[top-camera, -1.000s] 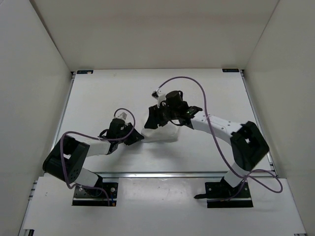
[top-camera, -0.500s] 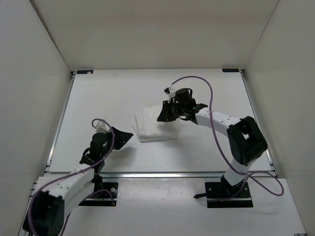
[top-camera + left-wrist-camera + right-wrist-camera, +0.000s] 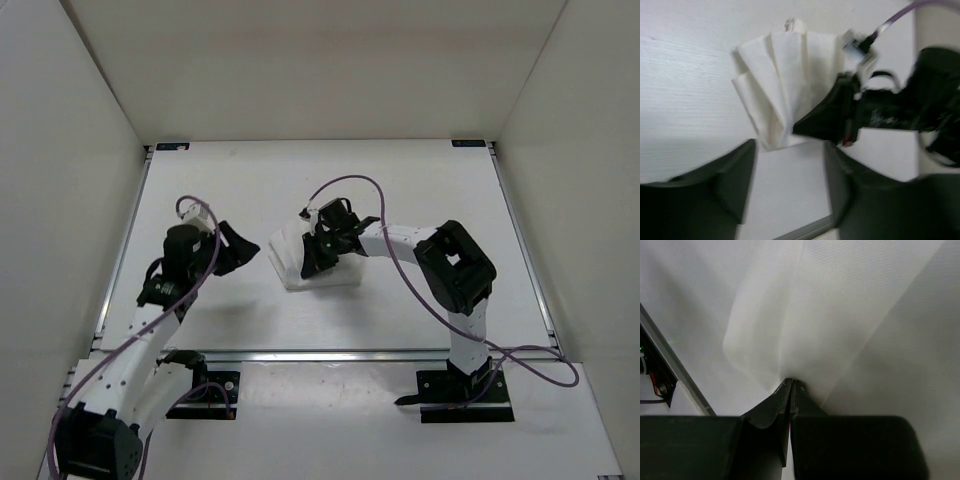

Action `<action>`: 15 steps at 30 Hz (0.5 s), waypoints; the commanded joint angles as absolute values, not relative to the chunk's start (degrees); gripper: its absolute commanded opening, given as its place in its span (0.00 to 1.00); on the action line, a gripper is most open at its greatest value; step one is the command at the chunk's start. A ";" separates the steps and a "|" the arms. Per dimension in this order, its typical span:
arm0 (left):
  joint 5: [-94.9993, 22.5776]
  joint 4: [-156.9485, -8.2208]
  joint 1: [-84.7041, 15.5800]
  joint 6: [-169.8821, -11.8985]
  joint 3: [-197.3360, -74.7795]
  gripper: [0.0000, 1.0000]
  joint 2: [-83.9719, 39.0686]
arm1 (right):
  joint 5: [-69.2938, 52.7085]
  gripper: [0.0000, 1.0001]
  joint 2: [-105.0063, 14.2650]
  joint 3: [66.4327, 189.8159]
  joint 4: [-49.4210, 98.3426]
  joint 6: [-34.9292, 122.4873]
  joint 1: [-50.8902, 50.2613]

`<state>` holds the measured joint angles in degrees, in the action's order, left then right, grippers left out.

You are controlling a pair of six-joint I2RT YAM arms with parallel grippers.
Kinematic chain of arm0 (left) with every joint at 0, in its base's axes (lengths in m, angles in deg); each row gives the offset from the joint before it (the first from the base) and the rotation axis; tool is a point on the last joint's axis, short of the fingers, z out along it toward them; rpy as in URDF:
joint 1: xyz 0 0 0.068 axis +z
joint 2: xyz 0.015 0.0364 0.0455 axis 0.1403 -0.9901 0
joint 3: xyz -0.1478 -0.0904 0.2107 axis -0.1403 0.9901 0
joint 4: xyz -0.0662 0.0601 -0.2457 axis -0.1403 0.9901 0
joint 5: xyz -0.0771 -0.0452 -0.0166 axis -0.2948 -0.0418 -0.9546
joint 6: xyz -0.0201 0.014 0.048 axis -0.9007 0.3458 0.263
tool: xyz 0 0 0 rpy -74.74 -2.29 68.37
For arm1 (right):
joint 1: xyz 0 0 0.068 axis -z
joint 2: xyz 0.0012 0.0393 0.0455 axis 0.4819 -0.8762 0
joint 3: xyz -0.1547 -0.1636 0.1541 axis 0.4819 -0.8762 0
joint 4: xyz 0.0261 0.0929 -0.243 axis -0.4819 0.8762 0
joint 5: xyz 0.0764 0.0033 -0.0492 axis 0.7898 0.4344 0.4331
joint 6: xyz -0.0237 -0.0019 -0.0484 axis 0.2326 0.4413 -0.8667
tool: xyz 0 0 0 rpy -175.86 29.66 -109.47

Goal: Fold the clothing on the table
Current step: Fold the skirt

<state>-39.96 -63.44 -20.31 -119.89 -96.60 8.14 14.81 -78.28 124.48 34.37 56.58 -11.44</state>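
Moved since earlier: left gripper (image 3: 248, 252) has moved a little farther left, still just left of the clothing (image 3: 288, 256), with its jaws spread wider. The right gripper (image 3: 308, 264) has slid leftward across the clothing.
Right jaws: pressed tight together, with a pinch of the clothing caught at the tips.
Left jaws: well apart and holding nothing. Bare table (image 3: 420, 190) shows between the fingers.
Left gripper place: just left of the clothing, not touching it.
Right gripper place: on top of the clothing, over its right half.
Clothing: a small creased bundle lying on the table, with pleats fanning toward its left edge.
Hidden: the right gripper covers the clothing's right side from above.
Hard to make out: the left wrist view is blurred. In the right wrist view the fabric runs out of the picture, so the clothing's full outline cannot be traced.
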 commanded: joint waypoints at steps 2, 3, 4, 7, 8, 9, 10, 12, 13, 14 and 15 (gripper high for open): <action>-46.06 -46.76 -18.26 -104.11 -111.58 0.85 -0.47 | 10.62 0.00 -65.12 127.81 34.77 53.05 -10.12; -45.62 -45.16 -17.91 -101.75 -113.88 0.87 -1.18 | 8.26 0.00 -60.92 127.55 35.72 52.96 -10.12; -45.70 -45.06 -17.56 -101.20 -114.42 0.99 -1.19 | 5.97 0.00 -56.97 126.85 35.99 52.26 -10.30; -44.21 -43.66 -17.73 -99.01 -115.30 0.98 -0.31 | 2.27 0.00 -48.43 122.11 37.75 50.15 -9.34; -44.30 -43.05 -18.60 -97.69 -115.30 0.99 -0.31 | 2.35 0.00 -47.01 120.36 38.71 49.71 -8.55; -44.21 -41.65 -19.13 -96.98 -115.83 0.98 -0.92 | 2.35 0.01 -44.91 118.17 39.94 49.36 -7.41; -43.51 -40.59 -19.57 -95.85 -116.01 0.99 -1.53 | 2.17 0.00 -43.41 117.54 40.65 47.88 -6.96; -44.12 -36.38 -20.10 -92.77 -117.23 0.99 -4.16 | -0.80 0.00 -40.77 113.95 43.46 46.38 -5.73; -43.25 -35.49 -19.67 -92.32 -117.06 0.99 -4.52 | -0.99 0.03 -38.84 112.71 43.64 45.41 -4.60; -41.94 -34.61 -20.36 -91.97 -117.32 0.99 -4.87 | -0.73 0.05 -37.69 111.91 43.81 45.75 -3.98; -41.23 -34.25 -20.19 -91.71 -117.24 0.98 -4.88 | -0.12 0.10 -37.07 110.34 43.90 45.32 -2.58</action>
<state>-43.11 -40.25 -19.88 -96.15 -115.44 -4.39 2.28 -36.71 114.95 38.89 48.49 -4.92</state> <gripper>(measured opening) 0.983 0.065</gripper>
